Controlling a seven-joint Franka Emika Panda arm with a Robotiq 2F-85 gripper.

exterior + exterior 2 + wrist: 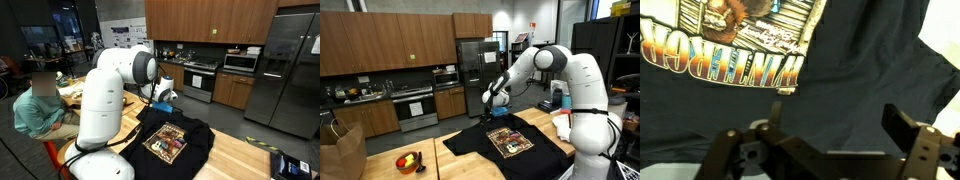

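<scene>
So the black T-shirt (510, 140) is lying spread flat on the wooden table (460, 162), front side up, so the colourful print (735, 40) is facing the ceiling. It's covering most of the table end next to the robot's white base (100, 150). Looks to me like the table is carrying the whole shirt, which is probably why the cloth is sitting so smooth, apart from a few soft creases showing in the wrist view below the print. The fingers (898, 120) are standing as wide apart as they go and aren't gripping anything. They're pointing down and hanging well above the dark fabric beside the print, over the shirt's edge on the far side from the base, and as far as I can tell they aren't touching it. The arm (535, 62) is arching up and over from the base to get there, which would explain the downward tilt of the wrist. Further out, a bowl of fruit (410, 160) is sitting near the opposite end of the table, well apart from the shirt. A person (35, 105) is sitting off behind the robot, with the kitchen cabinets and fridge (470, 70) along the back wall.
</scene>
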